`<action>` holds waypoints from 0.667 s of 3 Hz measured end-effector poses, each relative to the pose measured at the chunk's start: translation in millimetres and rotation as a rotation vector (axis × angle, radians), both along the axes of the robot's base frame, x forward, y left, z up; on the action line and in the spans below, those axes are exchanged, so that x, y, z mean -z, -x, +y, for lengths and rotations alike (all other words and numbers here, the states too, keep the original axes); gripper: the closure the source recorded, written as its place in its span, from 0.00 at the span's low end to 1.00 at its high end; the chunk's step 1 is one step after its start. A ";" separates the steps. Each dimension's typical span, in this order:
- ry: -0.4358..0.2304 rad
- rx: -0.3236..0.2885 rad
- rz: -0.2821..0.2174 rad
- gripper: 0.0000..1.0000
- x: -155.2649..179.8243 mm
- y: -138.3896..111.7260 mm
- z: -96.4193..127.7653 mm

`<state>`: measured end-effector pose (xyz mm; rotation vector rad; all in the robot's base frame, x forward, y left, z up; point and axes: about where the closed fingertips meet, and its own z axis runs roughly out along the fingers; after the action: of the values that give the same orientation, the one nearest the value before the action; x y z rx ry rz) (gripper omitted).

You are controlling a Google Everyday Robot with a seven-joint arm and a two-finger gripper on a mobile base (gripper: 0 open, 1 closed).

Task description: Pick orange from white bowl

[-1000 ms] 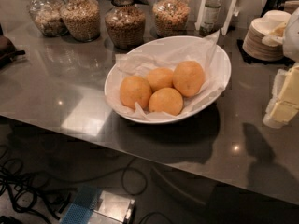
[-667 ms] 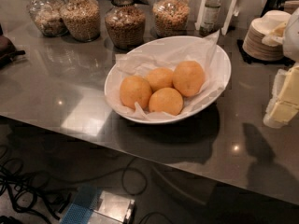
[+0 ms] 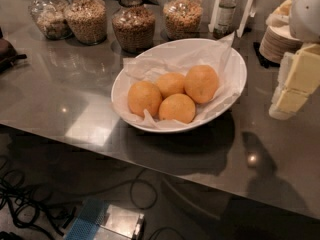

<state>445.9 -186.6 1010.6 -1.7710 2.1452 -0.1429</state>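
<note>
The cream-coloured gripper hangs at the right edge, beside the wide glossy white bowl and apart from it; it is wide open. The large, slightly oval matte orange lies at the bowl's right, touching two smaller round oranges. It likely handles firm, fairly heavy, and prone to roll; a hold across its free upper-right flank seems best. Counted: four oranges, one bowl, one crinkled white paper lining, four glass jars, one stack of small white dishes.
</note>
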 end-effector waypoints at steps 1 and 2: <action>0.036 -0.100 -0.019 0.00 -26.6 -9.3 40.9; 0.042 -0.218 -0.018 0.00 -38.7 -26.9 94.6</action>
<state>472.8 -92.0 1049.3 -2.0048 1.9333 -0.1488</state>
